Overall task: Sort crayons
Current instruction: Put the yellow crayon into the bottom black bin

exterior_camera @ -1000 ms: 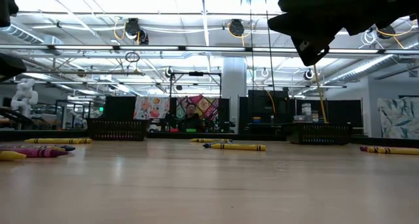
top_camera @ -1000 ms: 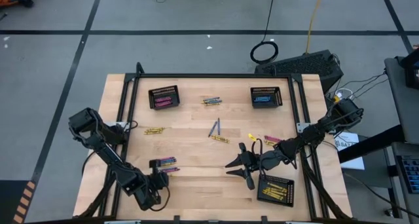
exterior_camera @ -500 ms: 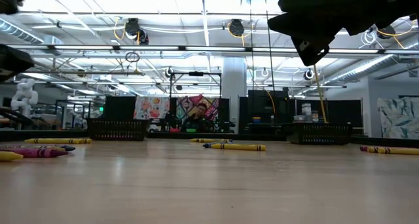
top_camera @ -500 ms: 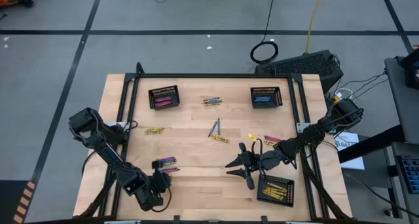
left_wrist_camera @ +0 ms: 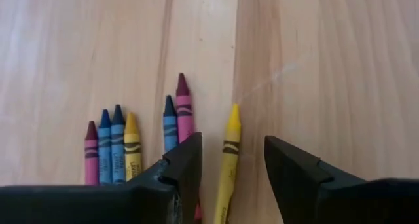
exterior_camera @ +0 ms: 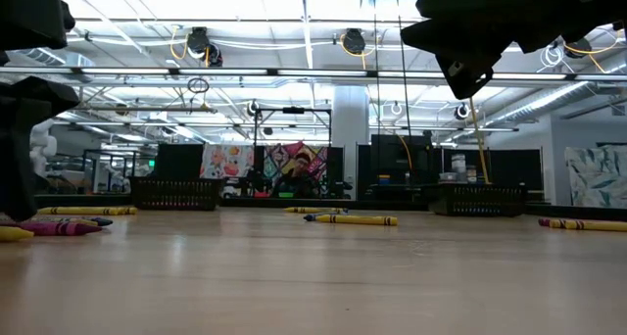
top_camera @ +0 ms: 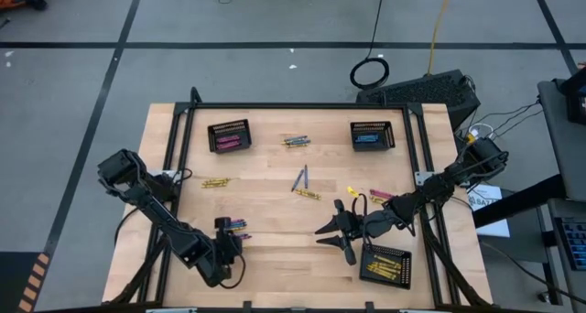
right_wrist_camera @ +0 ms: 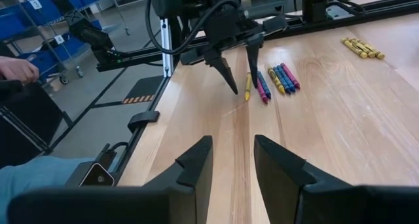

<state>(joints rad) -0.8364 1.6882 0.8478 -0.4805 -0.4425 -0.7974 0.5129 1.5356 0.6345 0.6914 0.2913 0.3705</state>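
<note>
A row of pink, blue and yellow crayons (left_wrist_camera: 131,145) lies flat on the wooden table near its front left. One yellow crayon (left_wrist_camera: 228,155) lies just beside that row. My left gripper (left_wrist_camera: 232,178) is open and points down at it, one finger on each side of the yellow crayon with a gap to both. The right wrist view shows the same straddle of the yellow crayon (right_wrist_camera: 248,85). My right gripper (top_camera: 334,232) hangs open above the table right of centre, with nothing between its fingers (right_wrist_camera: 196,160).
Three black mesh baskets stand on the table: far left (top_camera: 228,135) with pink crayons, far right (top_camera: 372,135) with blue, near right (top_camera: 385,264) with yellow. Loose crayons lie at the left (top_camera: 215,182), the far middle (top_camera: 295,141), the centre (top_camera: 302,180) and the right (top_camera: 375,196).
My left arm has swung a little toward the table's far edge, so its gripper now stands at the crayon row and shows much larger at the low view's left edge. The crayons and my right arm have stayed where they were.
</note>
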